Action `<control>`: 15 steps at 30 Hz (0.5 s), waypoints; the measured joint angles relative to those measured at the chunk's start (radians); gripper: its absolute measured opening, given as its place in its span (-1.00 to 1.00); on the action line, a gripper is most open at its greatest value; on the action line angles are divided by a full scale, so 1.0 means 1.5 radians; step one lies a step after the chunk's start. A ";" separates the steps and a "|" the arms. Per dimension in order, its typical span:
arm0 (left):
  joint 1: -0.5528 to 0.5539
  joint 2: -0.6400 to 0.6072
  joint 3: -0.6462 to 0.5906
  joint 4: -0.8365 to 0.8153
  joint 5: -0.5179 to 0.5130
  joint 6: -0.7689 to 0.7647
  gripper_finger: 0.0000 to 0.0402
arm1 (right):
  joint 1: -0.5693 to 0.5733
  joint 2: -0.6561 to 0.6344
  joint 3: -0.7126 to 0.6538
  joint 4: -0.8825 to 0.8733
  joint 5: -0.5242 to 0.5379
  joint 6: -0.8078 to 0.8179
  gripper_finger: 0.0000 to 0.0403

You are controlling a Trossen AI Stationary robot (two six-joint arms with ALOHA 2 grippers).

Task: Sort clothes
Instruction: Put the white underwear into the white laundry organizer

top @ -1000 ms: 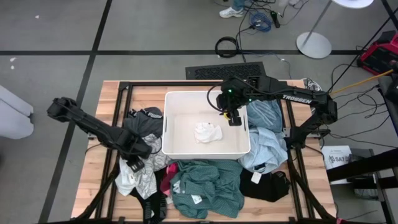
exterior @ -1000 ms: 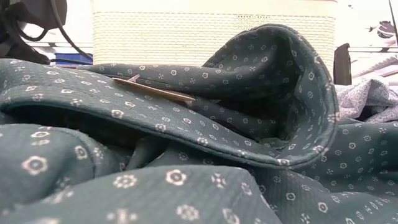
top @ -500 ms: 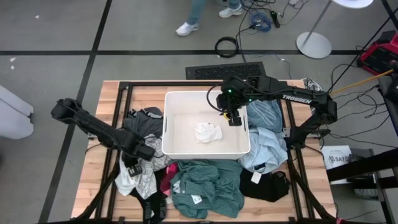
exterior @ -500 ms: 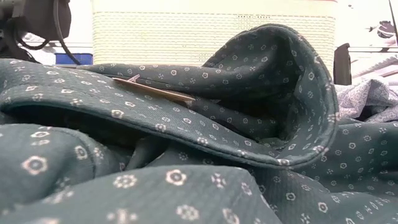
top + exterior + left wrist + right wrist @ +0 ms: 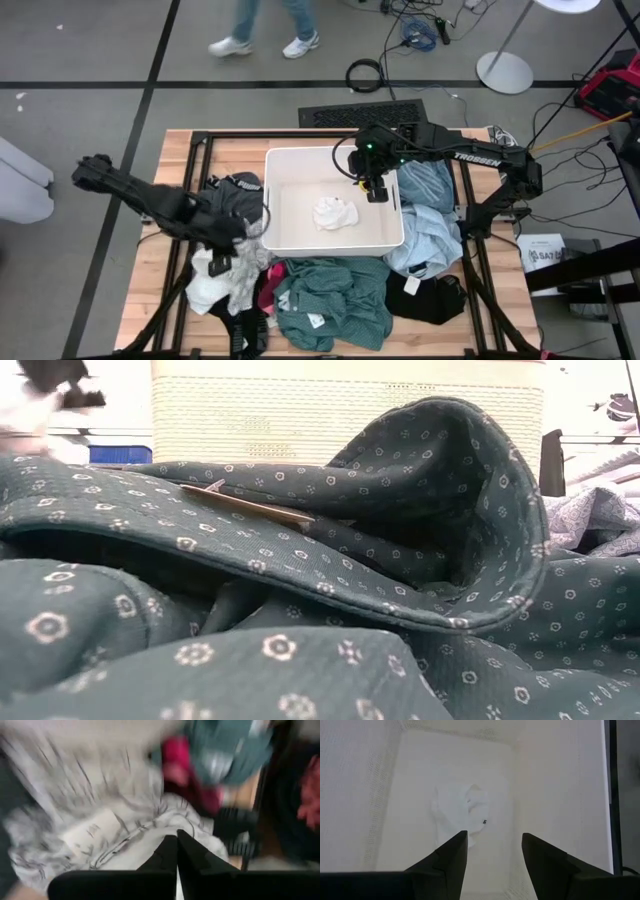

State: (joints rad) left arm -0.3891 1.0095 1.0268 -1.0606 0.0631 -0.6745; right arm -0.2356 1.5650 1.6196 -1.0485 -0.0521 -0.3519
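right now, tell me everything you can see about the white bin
The white bin is a rectangular plastic tub with a rolled rim and finely textured walls, standing upright mid-table. Inside lies one crumpled white cloth. The right gripper hangs over its right side, jaws open. Clothes crowd its left, front and right sides.

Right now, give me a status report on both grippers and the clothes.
Left gripper shut on white-grey garment, left of bin. Right gripper open over bin, empty. One white piece in bin; rest of the clothes piled on table. Nothing blocking.
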 joint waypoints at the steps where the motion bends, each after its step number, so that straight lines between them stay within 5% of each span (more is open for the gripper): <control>1: 0.000 -0.007 0.019 0.000 -0.031 0.017 -0.99 | 0.000 0.000 0.000 0.000 0.000 0.000 -0.13; 8: 0.000 -0.033 0.100 0.015 -0.244 0.141 -1.00 | 0.000 0.000 0.000 0.003 0.000 0.000 -0.13; 15: 0.015 -0.033 0.113 -0.067 -0.477 0.113 -1.00 | 0.000 0.000 0.000 0.100 -0.006 -0.021 -0.13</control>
State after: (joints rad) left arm -0.3673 0.9604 1.1969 -1.1609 -0.6523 -0.5054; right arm -0.2359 1.5650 1.6192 -0.8978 -0.0617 -0.3828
